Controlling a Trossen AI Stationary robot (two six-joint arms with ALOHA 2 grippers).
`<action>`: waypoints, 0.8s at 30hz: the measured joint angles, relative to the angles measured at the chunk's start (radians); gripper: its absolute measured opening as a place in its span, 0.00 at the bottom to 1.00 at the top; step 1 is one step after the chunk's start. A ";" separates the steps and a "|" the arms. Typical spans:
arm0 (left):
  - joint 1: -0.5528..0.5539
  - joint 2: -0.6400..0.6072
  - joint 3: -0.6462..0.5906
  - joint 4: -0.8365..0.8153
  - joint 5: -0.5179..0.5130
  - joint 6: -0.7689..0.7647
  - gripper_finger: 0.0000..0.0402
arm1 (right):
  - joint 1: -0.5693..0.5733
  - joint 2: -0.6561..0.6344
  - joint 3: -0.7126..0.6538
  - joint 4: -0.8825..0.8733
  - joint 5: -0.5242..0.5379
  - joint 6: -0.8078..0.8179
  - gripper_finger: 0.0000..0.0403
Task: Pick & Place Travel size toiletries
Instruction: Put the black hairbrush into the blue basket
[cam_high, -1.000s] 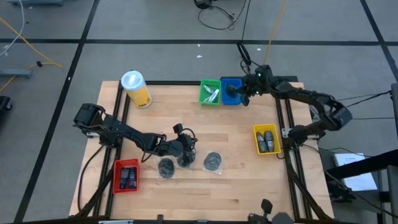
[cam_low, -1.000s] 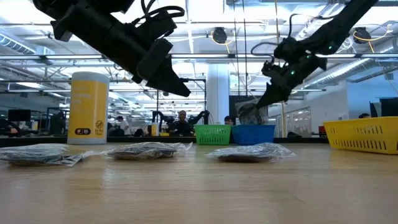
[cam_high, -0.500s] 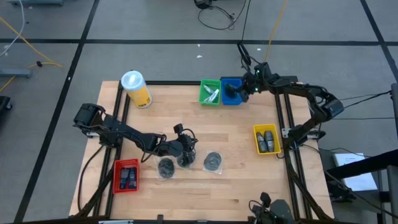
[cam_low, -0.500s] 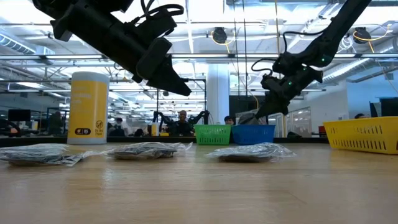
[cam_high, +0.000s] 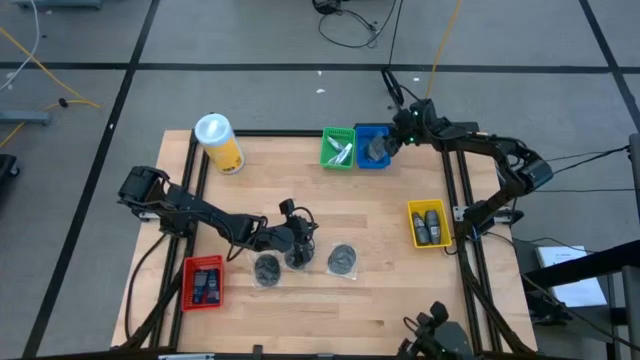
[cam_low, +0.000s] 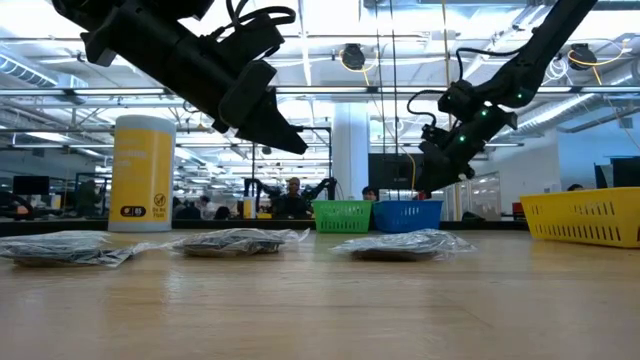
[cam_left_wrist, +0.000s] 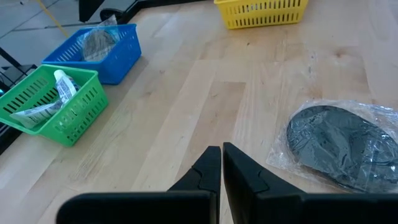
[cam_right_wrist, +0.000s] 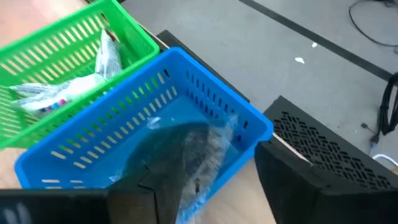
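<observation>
Hovering spread above the blue tray (cam_right_wrist: 205, 118), the right gripper (cam_right_wrist: 205, 186) half-hides a bagged disc (cam_right_wrist: 180, 146) inside.

A robotics lab in a big open-plan hall: exposed ceiling ducts (cam_low: 330, 95), people (cam_low: 292, 197) at distant benches, cables (cam_high: 345, 20) across grey floor tiles around the wooden table (cam_high: 380, 220)

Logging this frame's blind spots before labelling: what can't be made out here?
- Red tray contents: too small in the high view to identify.
- Middle bagged disc: left claw covers it in the high view.
- Bagged disc in the blue tray: half hidden by the right claw's fingers, right wrist view.
</observation>
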 joint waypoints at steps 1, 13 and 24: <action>0.000 0.000 0.000 0.000 0.000 0.000 0.05 | 0.005 0.000 0.000 0.005 0.001 0.000 0.48; 0.027 0.000 0.000 0.005 0.000 -0.003 0.05 | 0.097 -0.087 0.080 -0.321 0.081 -0.030 0.23; 0.045 0.000 0.000 0.001 0.001 -0.027 0.05 | 0.246 0.012 0.106 -0.362 0.304 -0.023 0.01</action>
